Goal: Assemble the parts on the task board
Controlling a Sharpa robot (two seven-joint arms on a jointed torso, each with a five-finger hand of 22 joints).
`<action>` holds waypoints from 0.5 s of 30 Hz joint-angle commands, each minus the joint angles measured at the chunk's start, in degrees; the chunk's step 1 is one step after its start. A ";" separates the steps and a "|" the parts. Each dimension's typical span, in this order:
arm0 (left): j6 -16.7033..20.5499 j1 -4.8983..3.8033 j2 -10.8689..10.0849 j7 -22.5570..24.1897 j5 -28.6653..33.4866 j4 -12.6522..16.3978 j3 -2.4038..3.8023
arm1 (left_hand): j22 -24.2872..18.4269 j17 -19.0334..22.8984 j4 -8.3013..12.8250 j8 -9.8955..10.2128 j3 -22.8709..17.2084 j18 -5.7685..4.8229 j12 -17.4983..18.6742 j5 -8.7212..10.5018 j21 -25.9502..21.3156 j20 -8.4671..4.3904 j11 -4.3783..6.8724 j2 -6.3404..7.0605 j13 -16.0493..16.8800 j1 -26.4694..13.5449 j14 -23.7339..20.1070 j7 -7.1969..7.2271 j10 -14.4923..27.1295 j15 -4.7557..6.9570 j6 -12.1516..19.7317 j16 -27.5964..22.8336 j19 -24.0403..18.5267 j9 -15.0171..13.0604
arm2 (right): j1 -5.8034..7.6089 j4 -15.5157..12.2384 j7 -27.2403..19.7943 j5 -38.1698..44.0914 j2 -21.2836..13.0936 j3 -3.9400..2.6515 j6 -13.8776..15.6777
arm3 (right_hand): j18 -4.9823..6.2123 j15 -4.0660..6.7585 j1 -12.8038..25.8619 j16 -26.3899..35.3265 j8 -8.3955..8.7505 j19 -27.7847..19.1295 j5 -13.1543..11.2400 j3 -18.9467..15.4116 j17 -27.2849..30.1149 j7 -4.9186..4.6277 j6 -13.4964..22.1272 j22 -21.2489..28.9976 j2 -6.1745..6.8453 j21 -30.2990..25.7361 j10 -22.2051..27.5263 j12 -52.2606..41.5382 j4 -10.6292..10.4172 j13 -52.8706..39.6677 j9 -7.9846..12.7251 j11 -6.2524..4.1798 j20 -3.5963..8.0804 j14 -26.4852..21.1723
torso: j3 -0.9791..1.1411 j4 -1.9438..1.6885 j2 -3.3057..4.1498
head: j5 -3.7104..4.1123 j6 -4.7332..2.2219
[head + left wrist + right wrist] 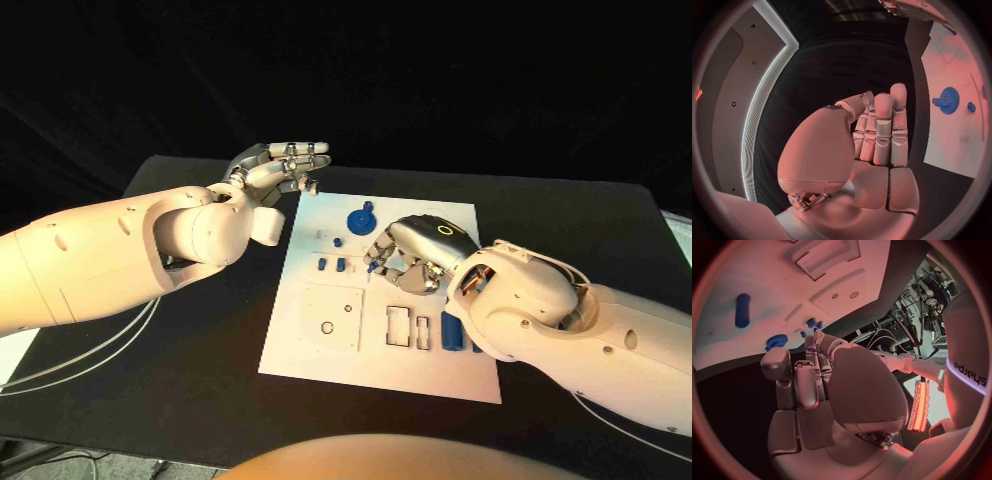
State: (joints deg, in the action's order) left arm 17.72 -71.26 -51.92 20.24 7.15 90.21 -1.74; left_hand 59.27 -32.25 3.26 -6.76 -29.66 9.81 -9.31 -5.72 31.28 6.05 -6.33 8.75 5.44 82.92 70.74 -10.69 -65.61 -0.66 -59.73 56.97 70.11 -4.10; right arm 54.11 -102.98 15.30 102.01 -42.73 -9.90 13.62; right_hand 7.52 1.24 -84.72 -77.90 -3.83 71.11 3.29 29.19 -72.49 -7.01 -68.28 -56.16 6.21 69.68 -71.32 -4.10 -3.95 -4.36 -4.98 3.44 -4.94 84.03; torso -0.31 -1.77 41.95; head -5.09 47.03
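The white task board lies in the middle of the black table. On it are a blue gear, small blue parts in a row, and a blue cylinder. My right hand hovers well above the board, its fingers curled down toward that row. In the right wrist view its fingertips meet the thumb in line with the small blue parts; a grip is not discernible. My left hand hangs off the board's far left corner, fingers straight, thumb across the palm, holding nothing.
The board has several cut-out slots and recesses near its front. Black table surrounds the board on every side. White cables hang off the table's left edge. The left wrist view shows the blue gear on the board.
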 commanded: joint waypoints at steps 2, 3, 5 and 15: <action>-1.23 0.01 0.33 0.14 -0.29 0.10 0.04 | 0.05 0.08 0.22 -0.27 0.01 0.60 -0.19 -0.34 0.13 -0.04 0.15 -0.06 0.05 0.46 -0.36 0.06 0.41 0.00 0.35 -0.37 -0.20 0.10 | -0.91 0.78 -1.40 -0.87 1.64 0.61 -2.21 | -0.58 -0.32 0.63 -0.26 -0.33 -0.01 0.27 0.35 0.13 -0.33 0.05 0.11 -0.08 0.04 0.08 0.39 0.20 0.07 -0.03 0.29 -0.07 2.92 | -0.05 0.07 0.03 | -0.99 0.52; -1.25 0.02 0.40 0.14 -0.29 0.08 0.03 | 0.05 0.08 0.22 -0.27 0.01 0.60 -0.19 -0.34 0.13 -0.04 0.15 -0.06 0.05 0.46 -0.36 0.06 0.41 0.00 0.35 -0.37 -0.20 0.10 | -1.17 1.10 -1.53 -0.97 2.19 0.87 -2.51 | -0.57 -0.33 0.64 -0.25 -0.32 -0.02 0.27 0.35 0.15 -0.33 0.05 0.12 -0.08 0.03 0.08 0.39 0.21 0.08 -0.03 0.29 -0.08 2.91 | -0.03 0.07 0.06 | -1.13 0.69; -1.27 0.04 0.48 0.14 -0.29 0.05 0.03 | 0.05 0.08 0.22 -0.27 0.01 0.60 -0.19 -0.34 0.13 -0.04 0.15 -0.06 0.05 0.46 -0.36 0.06 0.41 0.00 0.35 -0.37 -0.20 0.10 | -1.51 1.72 -1.70 -1.21 3.01 1.26 -2.94 | -0.56 -0.34 0.67 -0.23 -0.30 -0.06 0.32 0.38 0.19 -0.36 0.09 0.19 -0.11 -0.01 0.13 0.40 0.26 0.11 -0.03 0.32 -0.09 2.91 | 0.03 0.14 0.03 | -1.28 0.84; -1.02 0.07 0.67 0.18 -1.09 -0.01 0.03 | 0.18 0.17 0.27 -0.30 -0.06 0.58 -0.28 -0.39 0.21 -0.01 0.09 -0.19 0.02 0.34 -0.41 0.00 0.58 -0.06 0.46 -0.36 -0.28 0.12 | -2.09 4.47 -2.17 -1.72 5.38 2.48 -4.44 | -0.49 -0.43 0.85 -0.03 -0.20 -0.26 0.52 0.49 0.52 -0.47 0.25 0.50 -0.20 -0.19 0.29 0.43 0.49 0.24 -0.02 0.41 -0.16 2.84 | 0.06 0.10 0.02 | -1.77 1.40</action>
State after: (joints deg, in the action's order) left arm 17.60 -71.19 -51.37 20.15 6.86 90.13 -1.74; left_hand 59.40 -32.13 3.26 -6.76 -29.66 9.80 -9.31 -5.72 31.29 6.05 -6.13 8.75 5.43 82.92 70.67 -10.60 -65.41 -0.74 -59.64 56.97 70.12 -4.04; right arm 52.12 -98.71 14.02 100.46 -37.50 -7.44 10.99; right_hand 7.52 1.23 -84.32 -77.89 -3.96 71.11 3.58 29.50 -72.02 -7.22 -68.05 -55.71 5.94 69.68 -71.10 -3.83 -3.63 -4.20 -4.90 3.67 -4.94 84.03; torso -0.27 -1.64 41.97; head -6.80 48.32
